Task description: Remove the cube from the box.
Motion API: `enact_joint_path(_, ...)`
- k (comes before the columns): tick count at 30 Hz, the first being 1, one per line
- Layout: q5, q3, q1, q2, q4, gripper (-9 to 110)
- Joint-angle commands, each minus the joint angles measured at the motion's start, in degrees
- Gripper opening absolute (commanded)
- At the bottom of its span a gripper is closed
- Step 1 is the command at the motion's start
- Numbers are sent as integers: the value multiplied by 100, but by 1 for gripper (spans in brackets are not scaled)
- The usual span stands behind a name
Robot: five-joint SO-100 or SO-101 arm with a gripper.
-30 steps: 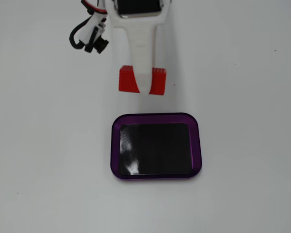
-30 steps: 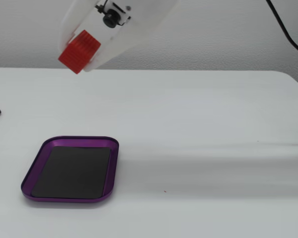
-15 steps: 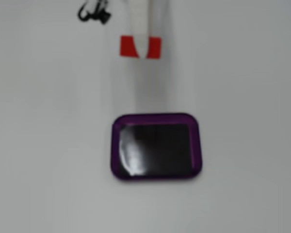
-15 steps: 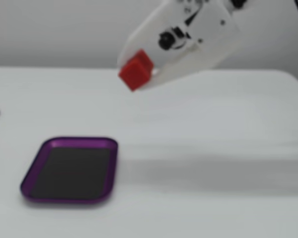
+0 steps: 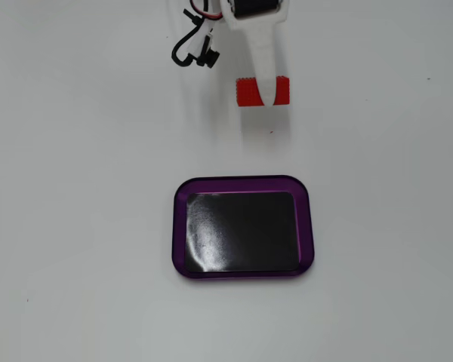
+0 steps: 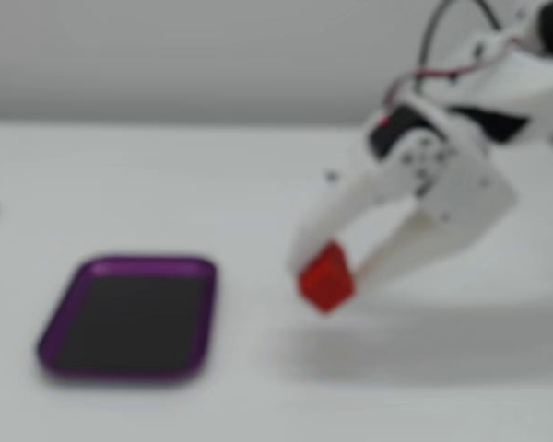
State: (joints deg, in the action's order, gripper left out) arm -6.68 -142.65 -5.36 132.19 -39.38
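Status: small red ribbed cube (image 5: 261, 92) outside empty purple-rimmed, black-floored box (image 5: 243, 274), pinched in white two-finger gripper (image 6: 343, 273); release onto table pending.

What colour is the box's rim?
Purple rim, black floor; clearest in the fixed view from above.
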Motion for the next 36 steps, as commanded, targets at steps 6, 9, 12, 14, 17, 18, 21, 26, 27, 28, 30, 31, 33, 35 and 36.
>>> enact_joint_path(6, -35, -272, -35, 167, 114, 0)
enact_joint_path(9, -35, -316, -35, 193, 105, 0)
enact_joint_path(12, -35, -316, -35, 220, 88, 0)
enact_joint_path(14, -35, -316, -35, 220, 79, 0)
enact_joint_path(17, -35, -316, -35, 220, 62, 0)
enact_joint_path(18, -35, -316, -35, 220, 62, 0)
enact_joint_path(21, -35, -316, -35, 220, 62, 0)
enact_joint_path(26, -35, -316, -35, 220, 35, 0)
enact_joint_path(27, -35, -316, -35, 220, 35, 0)
enact_joint_path(28, -35, -316, -35, 220, 35, 0)
enact_joint_path(30, -35, -316, -35, 220, 35, 0)
enact_joint_path(31, -35, -316, -35, 220, 35, 0)
enact_joint_path(33, -35, -316, -26, 229, 35, 0)
enact_joint_path(35, -35, -316, -26, 229, 35, 0)
enact_joint_path(36, -35, -316, -26, 229, 35, 0)
